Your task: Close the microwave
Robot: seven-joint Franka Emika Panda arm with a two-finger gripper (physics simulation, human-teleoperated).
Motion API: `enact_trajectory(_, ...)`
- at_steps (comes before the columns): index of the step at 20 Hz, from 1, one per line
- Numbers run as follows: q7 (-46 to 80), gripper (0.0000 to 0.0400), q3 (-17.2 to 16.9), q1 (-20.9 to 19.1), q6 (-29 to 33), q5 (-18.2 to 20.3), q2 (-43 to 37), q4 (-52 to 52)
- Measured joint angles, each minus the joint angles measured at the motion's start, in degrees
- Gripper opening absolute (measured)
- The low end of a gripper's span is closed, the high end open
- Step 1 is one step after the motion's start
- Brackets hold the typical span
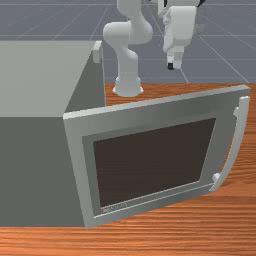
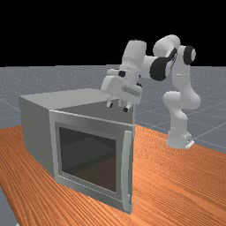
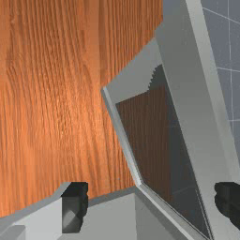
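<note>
The grey microwave (image 1: 32, 170) fills the front view's left, its door (image 1: 150, 120) swung wide open toward the right, with the curved handle (image 1: 236, 145) at the free end. Beyond and above the door's top edge is my gripper (image 1: 174, 65). In the far view, my gripper (image 2: 118, 108) is near the top of the open door (image 2: 88, 187), with the handle (image 2: 126, 170) lower down. From the wrist view, my gripper (image 3: 152, 206) is open with nothing held; the inner side of the door (image 3: 187, 75) and the microwave's opening lie below the hand.
The wooden table (image 1: 200, 225) extends around the microwave and under the door. The arm's base (image 2: 178, 139) stands on the table at the far view's right. Bare wood (image 3: 51, 93) lies beside the inner side of the door in the wrist view.
</note>
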Motion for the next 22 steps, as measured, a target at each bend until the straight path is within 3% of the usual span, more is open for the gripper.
enact_trajectory(1, -3.6, 0.04, 0.6, -0.3, -7.2, 4.2, 0.5, 3.2)
enact_trajectory(4, -4.0, 0.04, 0.6, -0.2, -7.5, 4.4, 1.6, 5.1)
enact_trajectory(6, -2.5, 0.04, 0.1, 0.1, -1.3, 2.3, 1.5, 3.3)
enact_trajectory(7, -3.9, 0.04, 0.4, -0.2, -5.4, 3.9, 2.5, 5.8)
enact_trajectory(9, -3.2, 0.04, 0.1, 0.0, -1.8, 2.8, 3.1, 5.7)
enact_trajectory(15, -4.6, 0.04, 0.2, -0.1, -6.2, 3.8, 8.2, 13.6)
enact_trajectory(16, -4.2, 0.04, -0.1, 0.0, -3.4, 3.2, 8.3, 12.9)
enact_trajectory(20, -5.0, 0.04, 0.0, -0.1, -7.6, 3.7, 13.1, 20.7)
enact_trajectory(21, -5.9, 0.04, 1.0, -0.8, -12.7, 6.5, 15.1, 24.8)
enact_trajectory(22, -5.6, 0.04, 1.1, -0.7, -12.7, 6.7, 15.3, 25.0)
